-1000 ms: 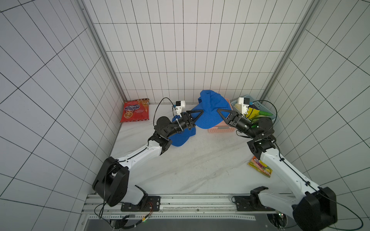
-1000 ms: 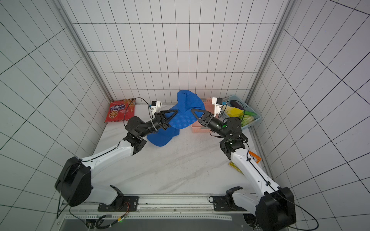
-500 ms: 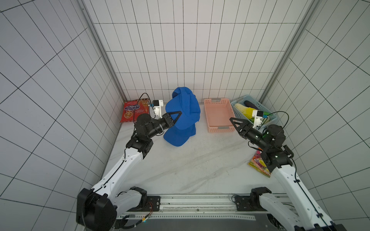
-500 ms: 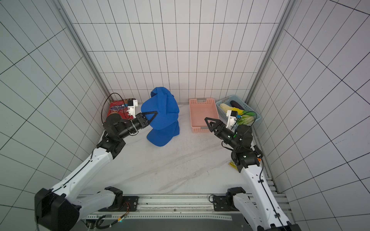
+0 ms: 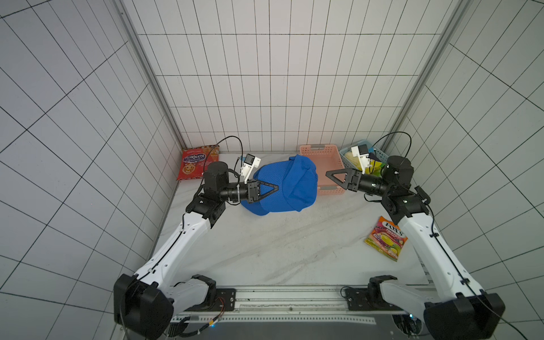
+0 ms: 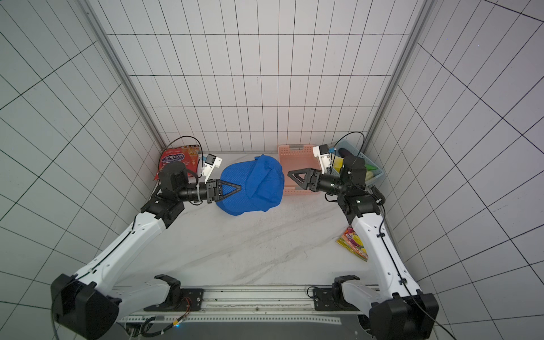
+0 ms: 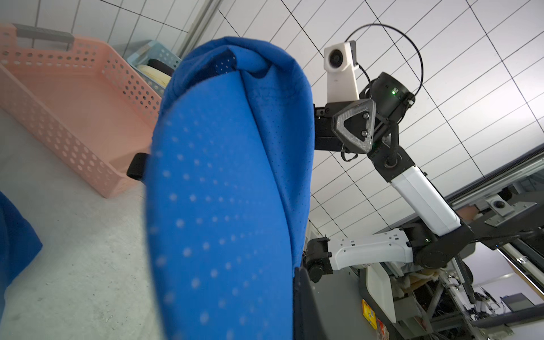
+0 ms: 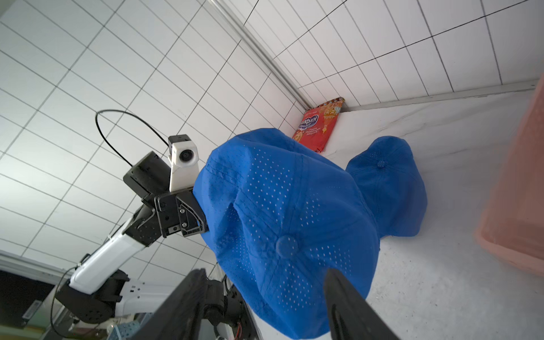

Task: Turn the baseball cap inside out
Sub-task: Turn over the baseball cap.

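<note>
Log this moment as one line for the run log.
left claw: shut on blue cap | right claw: open, facing blue cap, not touching

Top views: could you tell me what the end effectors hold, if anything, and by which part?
Left end effector: the raised blue cap, gripped by its brim. Right end effector: open, nothing held.

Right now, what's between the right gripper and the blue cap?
Nothing: in both top views a narrow bare gap separates right gripper from blue cap, pink basket behind.

A red cookie bag (image 5: 197,163) sits in the far left corner. A pink basket (image 5: 332,190) and blue basket (image 6: 375,176) sit far right, a candy packet (image 5: 385,242) nearer.
</note>
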You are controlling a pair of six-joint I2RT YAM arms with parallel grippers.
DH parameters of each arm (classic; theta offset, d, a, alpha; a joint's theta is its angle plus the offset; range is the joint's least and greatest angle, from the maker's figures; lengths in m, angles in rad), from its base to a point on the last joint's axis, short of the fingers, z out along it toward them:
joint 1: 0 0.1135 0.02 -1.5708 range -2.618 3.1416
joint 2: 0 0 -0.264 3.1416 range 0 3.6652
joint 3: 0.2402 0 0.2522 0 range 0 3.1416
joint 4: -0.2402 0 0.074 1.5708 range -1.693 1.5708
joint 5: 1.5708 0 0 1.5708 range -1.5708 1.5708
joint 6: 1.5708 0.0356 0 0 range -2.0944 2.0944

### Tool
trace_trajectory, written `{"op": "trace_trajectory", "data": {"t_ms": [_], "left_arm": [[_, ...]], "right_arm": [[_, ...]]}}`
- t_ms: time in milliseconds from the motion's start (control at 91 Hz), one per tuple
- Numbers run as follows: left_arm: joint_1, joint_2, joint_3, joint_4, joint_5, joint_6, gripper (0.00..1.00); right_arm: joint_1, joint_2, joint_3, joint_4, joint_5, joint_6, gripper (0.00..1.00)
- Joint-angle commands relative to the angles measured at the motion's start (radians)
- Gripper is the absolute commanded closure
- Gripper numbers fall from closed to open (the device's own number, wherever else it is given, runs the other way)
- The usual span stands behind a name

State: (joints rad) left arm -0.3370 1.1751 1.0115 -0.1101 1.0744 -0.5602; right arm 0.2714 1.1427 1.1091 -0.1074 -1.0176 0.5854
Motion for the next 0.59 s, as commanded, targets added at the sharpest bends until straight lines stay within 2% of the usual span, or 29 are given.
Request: {"op": "trace_trajectory", "data": {"t_ms": [0,165,319,462,583], "left_arm": [[-0.017,0.002,0.030,0.015,0.056,0.023,1.00],[-0.020,-0.010,0.021,0.015,0.050,0.023,1.00],[-0.018,-0.017,0.019,0.014,0.016,0.021,1.00],[-0.019,-0.014,0.016,0.022,-0.004,0.016,1.00],[-0.019,-0.009,0.020,0.033,-0.001,0.006,1.00]], "right_arm": [[0.048,0.040,0.036,-0.049,-0.015,-0.088,0.34],[0.058,0.066,0.030,-0.049,0.022,-0.094,0.32],[0.059,0.069,0.008,-0.001,-0.045,-0.049,0.32],[0.067,0.065,-0.020,0.098,-0.105,0.033,0.43],[0.075,0.069,-0.027,0.112,-0.113,0.043,0.50]]}}
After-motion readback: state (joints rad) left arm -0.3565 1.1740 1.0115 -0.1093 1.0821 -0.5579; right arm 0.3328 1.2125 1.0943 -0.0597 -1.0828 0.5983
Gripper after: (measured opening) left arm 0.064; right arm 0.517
